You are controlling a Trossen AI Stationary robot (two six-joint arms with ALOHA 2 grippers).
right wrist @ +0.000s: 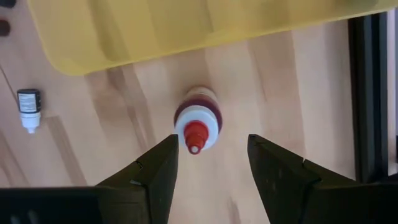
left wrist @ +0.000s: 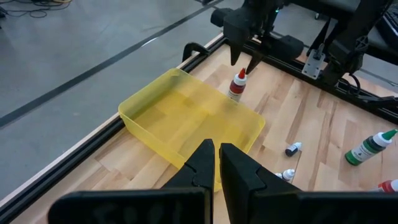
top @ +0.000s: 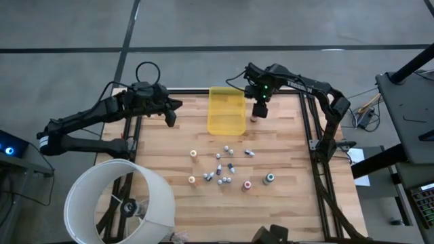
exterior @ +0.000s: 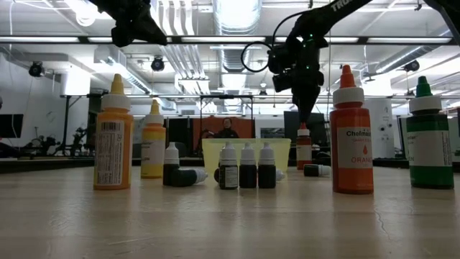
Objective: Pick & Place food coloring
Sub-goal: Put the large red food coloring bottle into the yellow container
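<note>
The right gripper (right wrist: 211, 165) was held spread above a red-capped bottle (right wrist: 198, 121) standing upright just beside the yellow tray (top: 226, 112) — nothing was pinched. The left gripper (left wrist: 216, 163) was pressed together, empty, well apart. The other food coloring bottles (top: 227, 166) were scattered mid-table. "ORANGE" could be read on the orange bottle (exterior: 351, 133); its brand name was partly legible.

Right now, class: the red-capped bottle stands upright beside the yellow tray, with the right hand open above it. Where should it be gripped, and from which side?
Grip the red-capped bottle across its round body just under the white shoulder, coming straight down from above. It stands upright, its narrow red tip pointing up between the fingers of the open right hand. The tip looks too slim to pinch. The yellow tray sits close, so keep the fingers off its wall.
</note>
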